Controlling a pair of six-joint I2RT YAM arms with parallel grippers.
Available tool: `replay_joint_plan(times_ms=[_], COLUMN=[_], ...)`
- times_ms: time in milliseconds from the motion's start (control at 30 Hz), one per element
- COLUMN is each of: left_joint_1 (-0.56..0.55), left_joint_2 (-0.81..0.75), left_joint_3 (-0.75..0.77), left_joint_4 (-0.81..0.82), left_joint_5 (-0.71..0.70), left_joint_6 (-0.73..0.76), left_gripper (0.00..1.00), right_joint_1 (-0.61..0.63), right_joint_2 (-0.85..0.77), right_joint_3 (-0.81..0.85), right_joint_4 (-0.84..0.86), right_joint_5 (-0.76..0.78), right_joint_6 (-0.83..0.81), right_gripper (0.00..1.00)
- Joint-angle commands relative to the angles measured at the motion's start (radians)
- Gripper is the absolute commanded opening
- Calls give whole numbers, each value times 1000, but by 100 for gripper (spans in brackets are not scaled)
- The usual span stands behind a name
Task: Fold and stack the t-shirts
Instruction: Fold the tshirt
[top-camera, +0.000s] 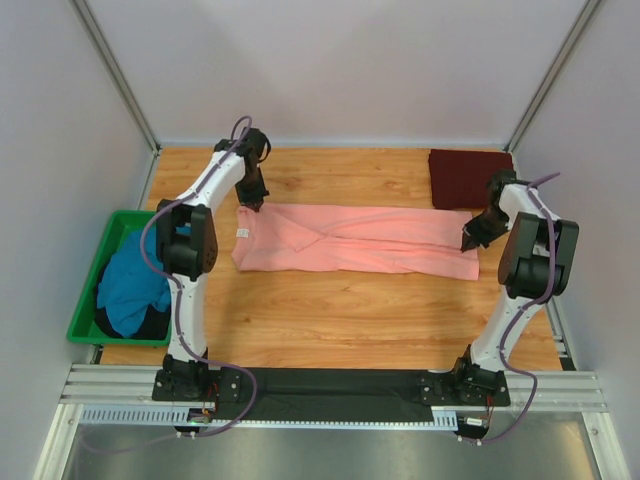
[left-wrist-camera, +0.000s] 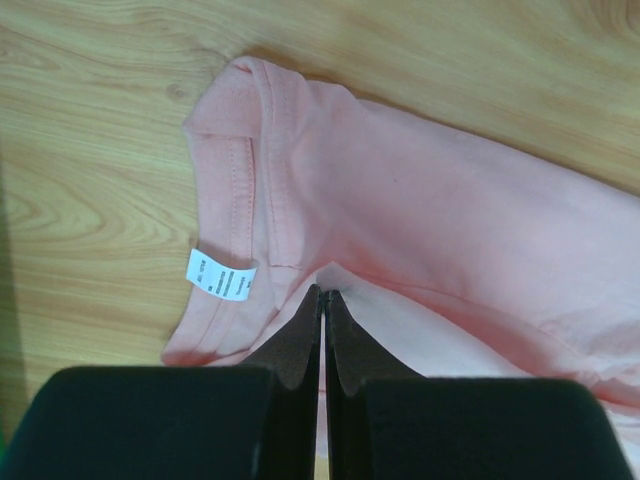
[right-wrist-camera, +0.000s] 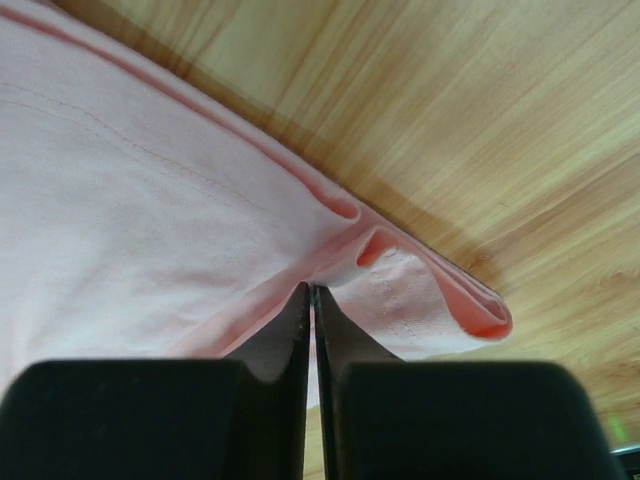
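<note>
On table (top-camera: 300, 320), pink tee (top-camera: 350, 245) crosswise, collar (top-camera: 241, 234) left

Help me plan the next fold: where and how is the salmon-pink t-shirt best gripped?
Take the salmon-pink t-shirt at its two short ends, from above: it lies flat as a long folded band, so one pinch would likely let it sag. The left gripper is pinched near the white label, the right gripper on the opposite layered corner.

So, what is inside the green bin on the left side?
A crumpled teal-blue t-shirt lies in the green bin. A dark item shows under its near edge, but the t-shirt covers most of it, so I cannot identify it.
</note>
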Motion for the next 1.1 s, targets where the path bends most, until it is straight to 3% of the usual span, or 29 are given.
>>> replay_joint_plan(times_ms=[0,100,133,233,433,567,667,767,1067], left_joint_1=[8,8,8,8,8,7,2,-16,-45], left_joint_2=[10,7,0,-76,-306,-487,-581,-616,-589], left_joint_3=[47,99,111,87,-157,-443,-565,-697,-827], left_joint_4=[2,-63,-90,-118,-98,8,94,167,226], left_joint_5=[6,-7,-27,-58,-28,113,204,258,220], left_joint_6=[13,10,5,17,28,24,2,-19,-36], left_gripper=[0,22,36,46,48,48,48,49,51], right_joint_1=[5,5,5,3,3,3,0,-7,-10], right_joint_2=[9,-8,-21,-110,-241,-256,-258,-236,-193], right_joint_3=[60,89,96,54,-100,-193,-216,-210,-266], right_joint_4=[-6,-66,-101,-143,-132,-86,-37,-14,58], right_joint_5=[-27,-42,-31,24,29,38,47,56,96], right_joint_6=[-3,-35,-52,-61,-60,-83,-91,-103,-69], right_gripper=[6,25,29,42,46,46,48,49,49])
